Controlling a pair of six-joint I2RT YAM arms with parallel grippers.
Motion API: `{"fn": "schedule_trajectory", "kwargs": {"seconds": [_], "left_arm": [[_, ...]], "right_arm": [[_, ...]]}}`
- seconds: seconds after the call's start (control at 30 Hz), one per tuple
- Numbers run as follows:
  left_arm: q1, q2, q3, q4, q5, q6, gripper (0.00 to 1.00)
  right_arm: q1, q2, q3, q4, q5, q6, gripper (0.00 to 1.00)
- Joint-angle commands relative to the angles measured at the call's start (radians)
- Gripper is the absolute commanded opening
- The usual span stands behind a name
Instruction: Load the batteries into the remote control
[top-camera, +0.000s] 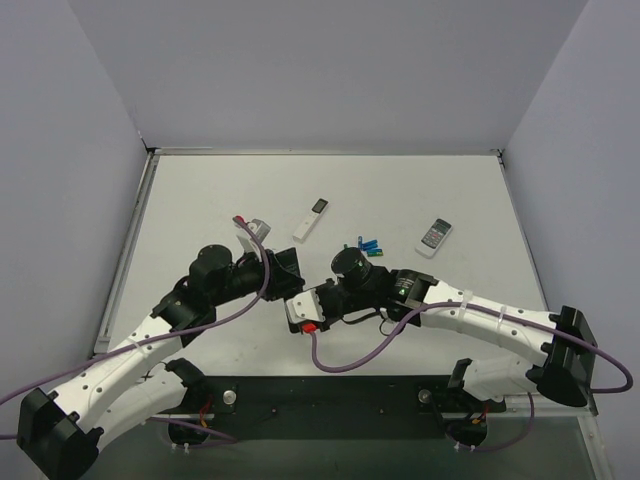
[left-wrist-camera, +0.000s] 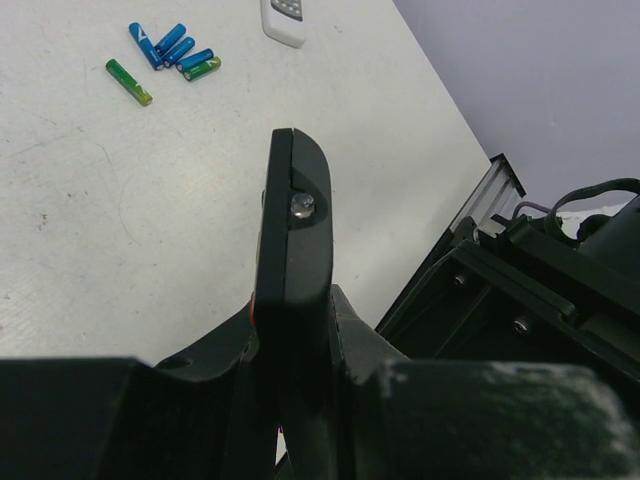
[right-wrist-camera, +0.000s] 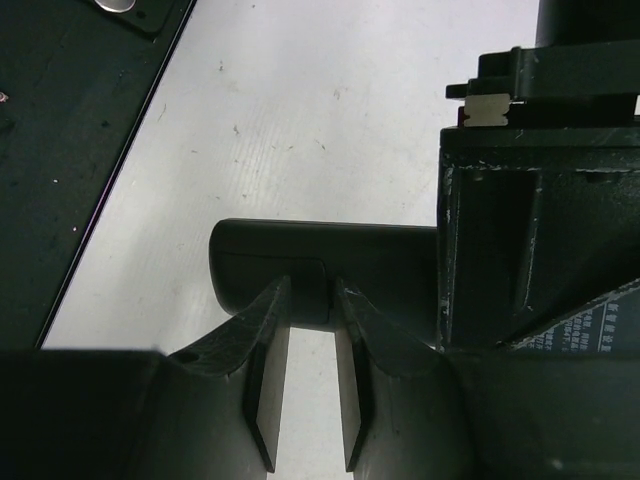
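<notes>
The long black remote control (left-wrist-camera: 295, 230) stands edge-on in my left gripper (left-wrist-camera: 290, 335), which is shut on its lower part. In the right wrist view the remote's rounded end (right-wrist-camera: 320, 262) lies across my right gripper (right-wrist-camera: 312, 292). That gripper's jaws stand a narrow gap apart with both tips touching the remote's back panel and nothing between the pads. Two green batteries (left-wrist-camera: 130, 82) (left-wrist-camera: 204, 68) lie on the table with several blue cells (left-wrist-camera: 165, 45). In the top view the two grippers (top-camera: 290, 268) (top-camera: 325, 297) meet mid-table, and the battery cluster (top-camera: 362, 246) lies just behind them.
A slim white stick remote (top-camera: 311, 218) lies at the back centre. A short white remote with a grey keypad (top-camera: 434, 237) lies to the right of the batteries and shows in the left wrist view (left-wrist-camera: 283, 18). The black base plate (top-camera: 330, 395) runs along the near edge.
</notes>
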Motion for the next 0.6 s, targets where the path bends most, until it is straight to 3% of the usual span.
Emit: {"fn": "schedule_trajectory", "kwargs": {"seconds": [0.0,0.3,0.57], "left_arm": [[0.002,-0.018,0.014,0.244,-0.006,0.031,0.00],[0.002,0.031,-0.082,0.338,-0.062,0.060,0.00],[0.003,0.086,-0.151,0.442,-0.105,0.079,0.00]], "right_arm": [[0.016,0.052,-0.011,-0.144,-0.053,0.015,0.17],[0.015,0.118,-0.022,-0.135,-0.064,0.023,0.02],[0.013,0.167,-0.051,-0.089,-0.070,0.044,0.00]]}}
